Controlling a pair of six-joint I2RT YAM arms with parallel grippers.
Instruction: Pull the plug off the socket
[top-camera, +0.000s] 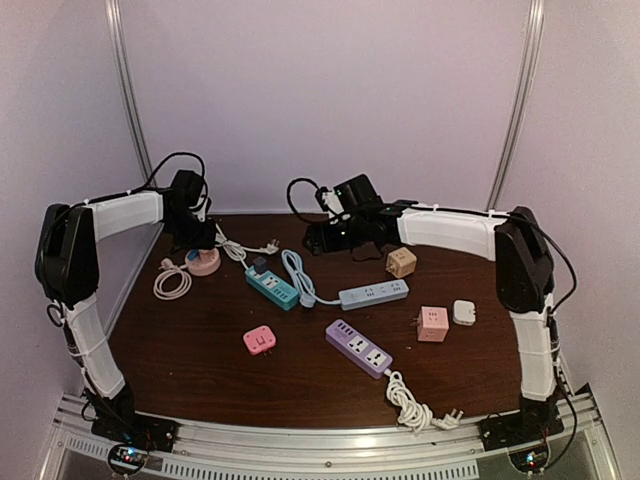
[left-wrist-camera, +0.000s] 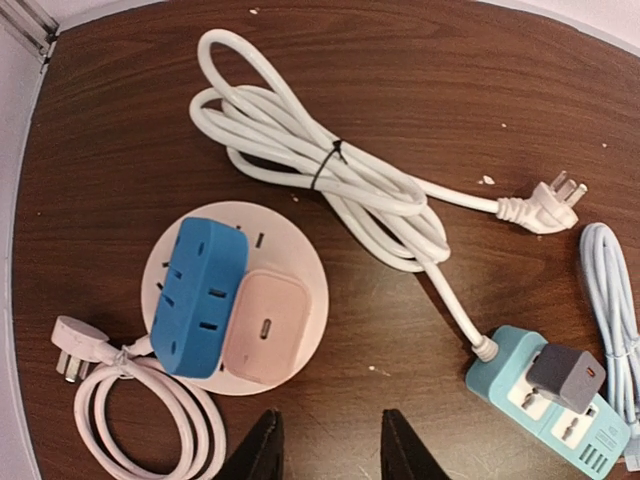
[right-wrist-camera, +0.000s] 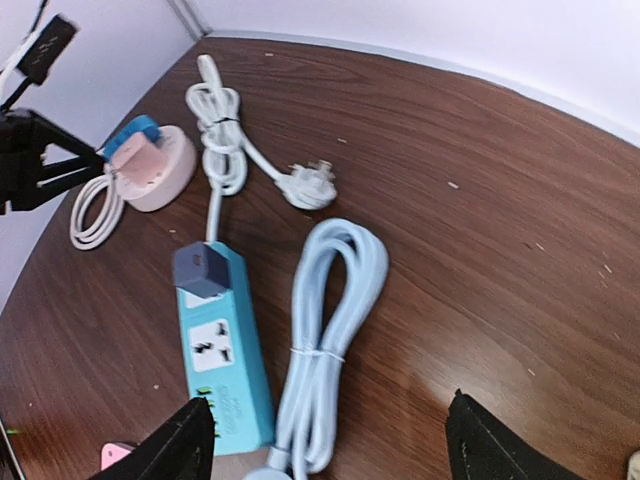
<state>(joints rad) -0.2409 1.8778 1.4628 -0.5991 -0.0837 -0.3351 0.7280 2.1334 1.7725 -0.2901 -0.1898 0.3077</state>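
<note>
A round pink socket (left-wrist-camera: 300, 260) lies at the back left, also visible from above (top-camera: 204, 262). A blue adapter (left-wrist-camera: 198, 297) and a pink charger (left-wrist-camera: 266, 323) are plugged into it. My left gripper (left-wrist-camera: 330, 448) is open and empty, hovering just beside the round socket; from above (top-camera: 197, 236) it is over it. A teal power strip (right-wrist-camera: 225, 350) carries a grey charger (right-wrist-camera: 201, 270) plugged in at its far end. My right gripper (right-wrist-camera: 330, 425) is wide open and empty, above the strip and a coiled light-blue cable (right-wrist-camera: 325, 340).
A white coiled cable with its plug (left-wrist-camera: 545, 205) lies behind the teal strip. A pink cord coil (left-wrist-camera: 140, 415) sits by the round socket. A blue-grey strip (top-camera: 373, 294), purple strip (top-camera: 358, 347), and pink (top-camera: 260, 340), tan (top-camera: 401, 262) and white (top-camera: 464, 312) cubes lie around.
</note>
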